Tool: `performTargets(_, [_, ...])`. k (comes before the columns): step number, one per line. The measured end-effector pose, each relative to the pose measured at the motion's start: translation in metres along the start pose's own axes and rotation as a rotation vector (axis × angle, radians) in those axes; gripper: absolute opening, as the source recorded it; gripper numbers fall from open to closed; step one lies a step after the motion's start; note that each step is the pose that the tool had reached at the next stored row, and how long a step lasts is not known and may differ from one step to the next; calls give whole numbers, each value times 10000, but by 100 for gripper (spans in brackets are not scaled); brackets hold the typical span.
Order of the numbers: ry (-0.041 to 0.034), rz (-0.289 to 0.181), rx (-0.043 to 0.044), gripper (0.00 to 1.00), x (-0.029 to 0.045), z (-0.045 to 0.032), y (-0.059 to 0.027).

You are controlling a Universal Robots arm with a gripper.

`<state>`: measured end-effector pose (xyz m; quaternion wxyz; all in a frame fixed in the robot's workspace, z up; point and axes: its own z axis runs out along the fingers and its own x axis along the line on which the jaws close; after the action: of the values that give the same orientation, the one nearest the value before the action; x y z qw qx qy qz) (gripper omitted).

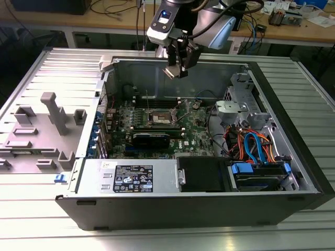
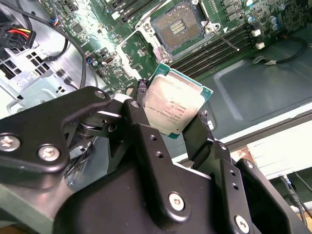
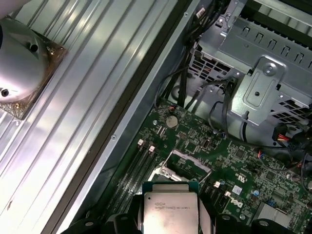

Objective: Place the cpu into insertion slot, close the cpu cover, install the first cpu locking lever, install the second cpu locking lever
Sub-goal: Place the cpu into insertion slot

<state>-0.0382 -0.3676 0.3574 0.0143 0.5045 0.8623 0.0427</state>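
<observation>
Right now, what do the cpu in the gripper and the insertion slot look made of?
The cpu: silver-grey metal lid, dull sheen, on a green board edge. The insertion slot: tan-gold contact field, probably plated metal, inside a dark frame, perhaps plastic.

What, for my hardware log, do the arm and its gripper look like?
The arm is silver-grey with a blue-lit wrist housing and black cables looping off it. The gripper is matte black: jointed, bar-like fingers fastened with silver screws.
</observation>
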Motion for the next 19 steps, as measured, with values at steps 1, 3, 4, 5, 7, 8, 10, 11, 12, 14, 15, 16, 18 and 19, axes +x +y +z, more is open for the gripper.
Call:
performTargets(1, [0, 2, -2, 55, 0, 1, 0])
performTargets(3, [-1, 13, -1, 55, 1, 1, 0])
performTargets(4, [-1, 14, -1, 55, 1, 1, 0])
performTargets(5, [0, 14, -1, 55, 0, 1, 0])
performTargets(7, [-1, 15, -1, 55, 1, 1, 0])
performTargets(8, [-1, 16, -2, 55, 1, 1, 0])
performTargets(10, [-1, 17, -1, 55, 1, 1, 0])
performTargets(11, [-1, 17, -2, 55, 1, 1, 0])
performTargets(12, [-1, 18, -2, 55, 1, 1, 0])
performTargets(14, [-2, 21, -1, 55, 0, 1, 0])
performTargets(15, [-7, 83, -2, 55, 0, 3, 0])
performTargets(16, [-17, 189, -5, 55, 0, 5, 0])
performTargets(18, [-39, 433, -9, 55, 0, 11, -1])
performTargets(19, [-45, 502, -10, 55, 0, 13, -1])
